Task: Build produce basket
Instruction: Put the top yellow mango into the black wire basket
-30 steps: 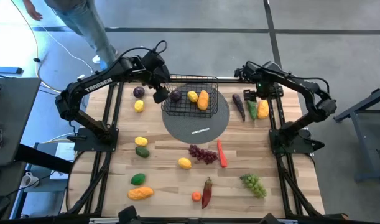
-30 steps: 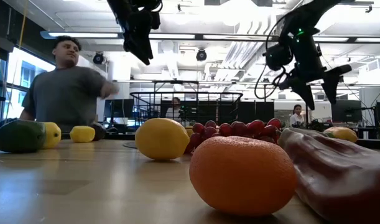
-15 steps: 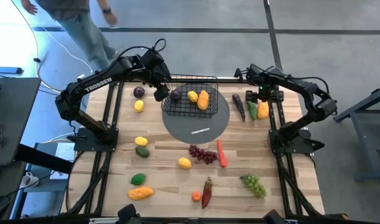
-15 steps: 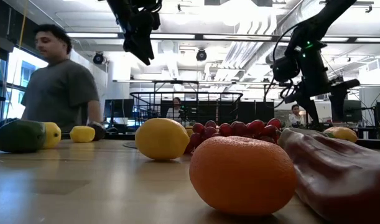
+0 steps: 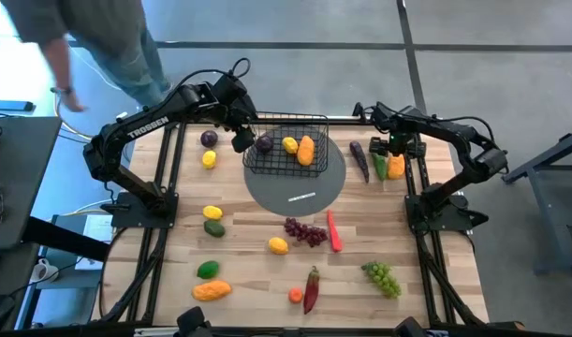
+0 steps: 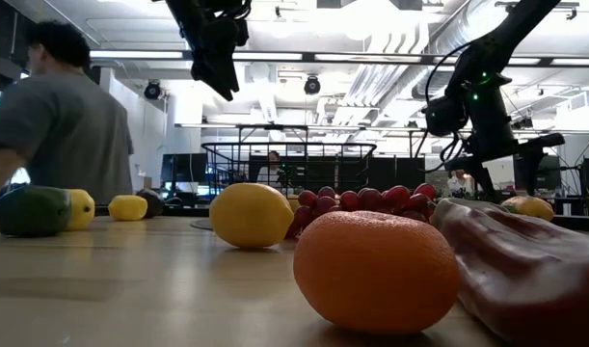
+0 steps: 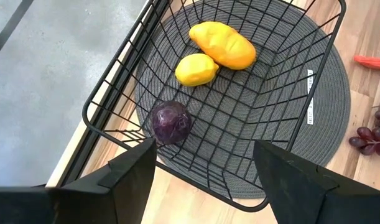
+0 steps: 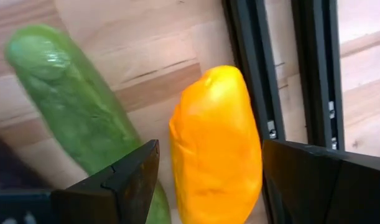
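**Fruit scattered over the wooden surface**

The pale wood surface (image 5: 248,253) carries a round grey mat (image 5: 314,192) with the black wire basket (image 5: 287,161) on it. Lying loose are a plum (image 5: 209,139), lemons (image 5: 279,245), red grapes (image 5: 306,232), green grapes (image 5: 383,278), a carrot (image 5: 334,231), a mango (image 5: 212,290), an orange (image 5: 296,296) and a cucumber (image 5: 380,166).
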Controlling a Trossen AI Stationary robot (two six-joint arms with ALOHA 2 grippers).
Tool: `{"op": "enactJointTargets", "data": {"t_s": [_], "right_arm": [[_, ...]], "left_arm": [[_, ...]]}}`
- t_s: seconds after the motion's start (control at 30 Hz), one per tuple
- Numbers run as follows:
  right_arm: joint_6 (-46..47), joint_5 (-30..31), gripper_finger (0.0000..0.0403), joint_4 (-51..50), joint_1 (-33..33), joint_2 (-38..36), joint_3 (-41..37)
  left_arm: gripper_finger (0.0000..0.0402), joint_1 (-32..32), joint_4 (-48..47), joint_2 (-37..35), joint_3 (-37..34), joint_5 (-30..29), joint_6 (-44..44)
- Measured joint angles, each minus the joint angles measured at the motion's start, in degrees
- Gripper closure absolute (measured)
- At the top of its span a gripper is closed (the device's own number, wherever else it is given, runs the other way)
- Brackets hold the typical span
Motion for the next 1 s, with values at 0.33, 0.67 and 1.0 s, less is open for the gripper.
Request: {"op": "enactJointTargets", "data": {"t_s": [0.33,0.67,1.0], "right_arm": [[2.67,0.22,0.0135,2.23,0.0,0.02,-3.95],[3.87,1.39,0.0177,2.34,0.0,0.02,-4.48],[3.6,1.28,0.024,2.29,0.0,0.02,-4.48]], "left_arm": [[0.0144,0.34,0.0,0.0,0.0,0.0,0.16],[0.0144,1.07,0.04,0.0,0.0,0.0,0.02],[0.0144,1.07,0.2,0.0,0.0,0.01,0.04]]}}
